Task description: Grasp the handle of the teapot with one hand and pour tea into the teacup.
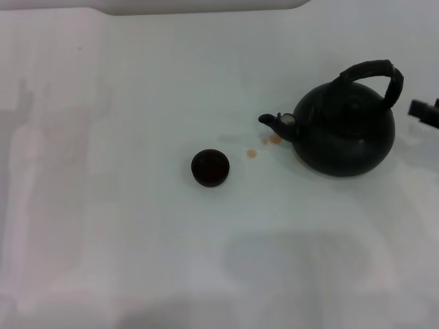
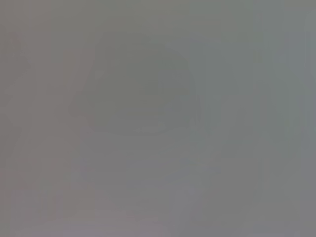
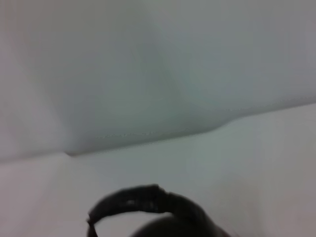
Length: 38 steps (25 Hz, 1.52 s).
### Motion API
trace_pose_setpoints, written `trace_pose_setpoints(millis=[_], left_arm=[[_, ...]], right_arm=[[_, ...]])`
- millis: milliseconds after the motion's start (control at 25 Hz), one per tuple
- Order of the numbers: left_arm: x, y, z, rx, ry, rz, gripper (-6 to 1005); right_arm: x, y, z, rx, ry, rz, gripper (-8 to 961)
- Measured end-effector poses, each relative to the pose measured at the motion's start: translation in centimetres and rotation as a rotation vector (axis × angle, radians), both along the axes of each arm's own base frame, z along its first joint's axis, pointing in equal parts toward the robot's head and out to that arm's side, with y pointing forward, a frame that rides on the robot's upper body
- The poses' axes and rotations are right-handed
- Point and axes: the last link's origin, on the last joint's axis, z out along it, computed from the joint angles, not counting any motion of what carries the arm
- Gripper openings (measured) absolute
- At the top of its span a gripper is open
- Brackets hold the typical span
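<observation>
The white table [image 1: 123, 240] fills the head view, and the teapot [image 1: 346, 133] stands upright in the right half of the frame, its short spout aimed toward frame centre. It looks like cast iron, so I judge it heavy, rigid and prone to swing once lifted. Its handle [image 1: 370, 70] arches over the top, ridged and wrapped, and the crown of that arch is the best place to clamp. At the right edge, level with the handle, only a sliver of the right gripper [image 1: 425, 112] shows; whether it is parted or closed I cannot tell. The left gripper is unseen. The teacup [image 1: 210, 167], small and probably light enough to tip, sits near centre, well apart from the spout, with 2 or 3 tea drops [image 1: 252, 153] between.
</observation>
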Motion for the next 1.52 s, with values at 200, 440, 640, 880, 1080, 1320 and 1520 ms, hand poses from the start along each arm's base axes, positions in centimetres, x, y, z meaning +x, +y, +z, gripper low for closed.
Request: trace_pose_setpoints(millis=[200,440,640,880,1080,1320,1520], left_arm=[[-0.1,0.0,0.0,0.008,-0.007,0.007,848],[0.0,-0.1,0.1,0.013,-0.008,0.005,848],[0.0,-0.1,0.0,0.012,-0.012,0.004,848],[0.0,-0.1,-0.2,0.004,-0.011,0.006,848],[0.2,-0.1,-0.3,-0.004,-0.010,-0.001,848],[0.4,0.0,-0.7,-0.017,-0.006,-0.008,847],[0.3,-0.1,-1.1,-0.039,-0.006,-0.001,847]], right_arm=[[3.4,-0.9,1.6,0.121,0.228,0.083,580],[7.5,-2.2,1.5,0.498,0.319,0.211,577],[8.4,-2.5,1.1,0.622,0.210,0.219,575],[9.1,-2.4,0.3,0.740,0.022,0.214,573],[9.9,-1.4,-0.8,0.739,-0.096,0.159,573],[9.9,0.0,-1.7,0.715,-0.202,0.163,574],[9.6,1.2,-1.4,0.732,-0.222,0.167,574]])
